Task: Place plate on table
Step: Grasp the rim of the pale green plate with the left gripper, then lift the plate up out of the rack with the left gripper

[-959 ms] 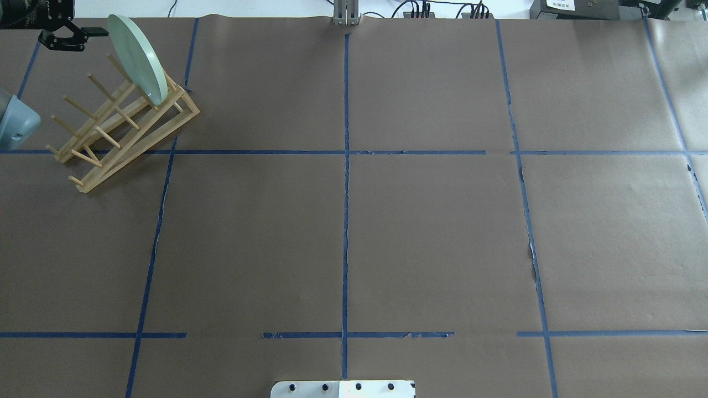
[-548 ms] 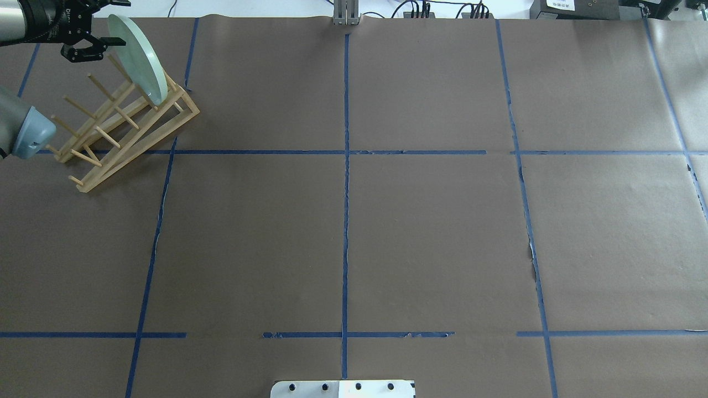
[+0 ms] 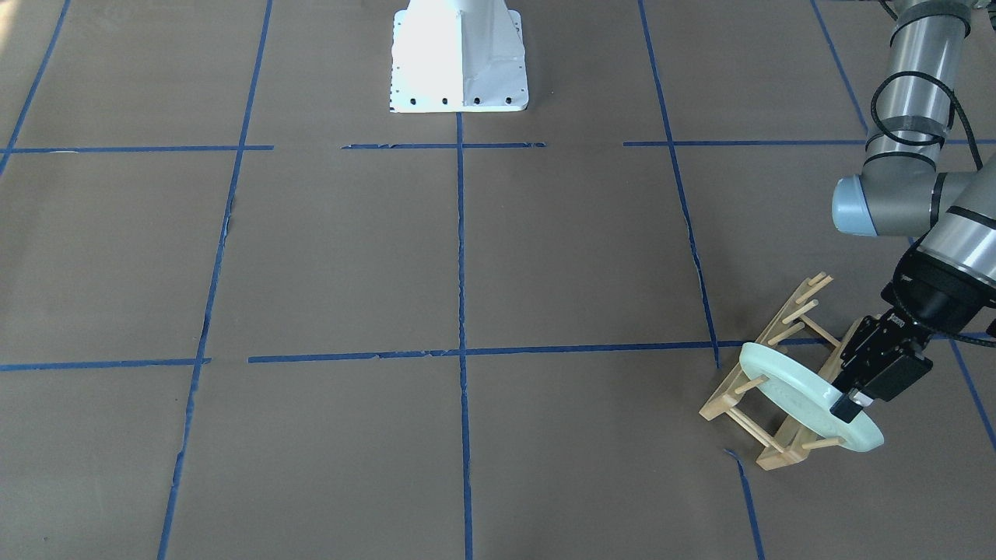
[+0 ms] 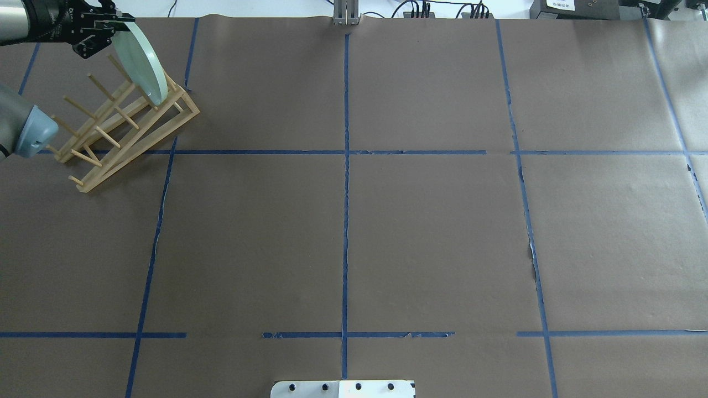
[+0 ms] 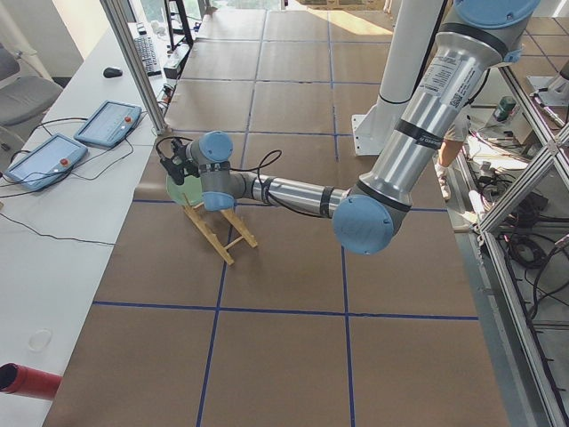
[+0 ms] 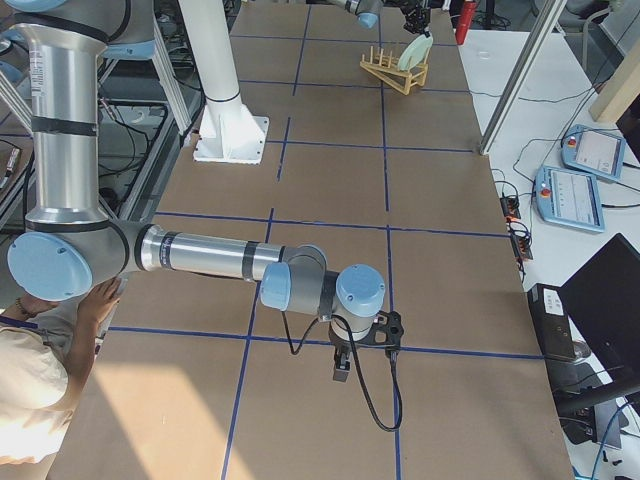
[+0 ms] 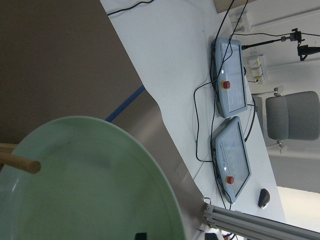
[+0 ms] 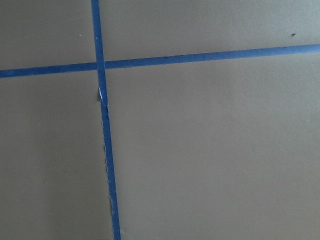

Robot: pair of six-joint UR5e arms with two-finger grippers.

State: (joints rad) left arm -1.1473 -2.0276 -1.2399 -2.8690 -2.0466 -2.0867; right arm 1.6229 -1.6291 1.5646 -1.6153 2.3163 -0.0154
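Note:
The pale mint-green plate (image 4: pixel 142 63) stands on edge in the end slot of the light wooden peg rack (image 4: pixel 128 132) at the table's (image 4: pixel 431 232) far left corner. In the front-facing view the plate (image 3: pixel 790 397) leans in the rack (image 3: pixel 743 393). My left gripper (image 4: pixel 117 23) is closing, its jaws astride the plate's top rim; one finger (image 3: pixel 845 407) lies over the plate's face. The lower left of the left wrist view is filled by the plate (image 7: pixel 90 185). My right gripper (image 6: pixel 340 368) hangs low over bare table near the operators' edge; it is open.
The white robot base (image 4: pixel 343 388) sits at the near middle edge. The table's far edge runs just behind the rack, with two teach pendants (image 7: pixel 230 80) and cables on the white bench beyond. Empty rack pegs (image 4: pixel 83 108) stick up beside the plate.
My left gripper has moved right and down along the far edge, from beside the plate to astride its top rim. The plate and rack have not moved.

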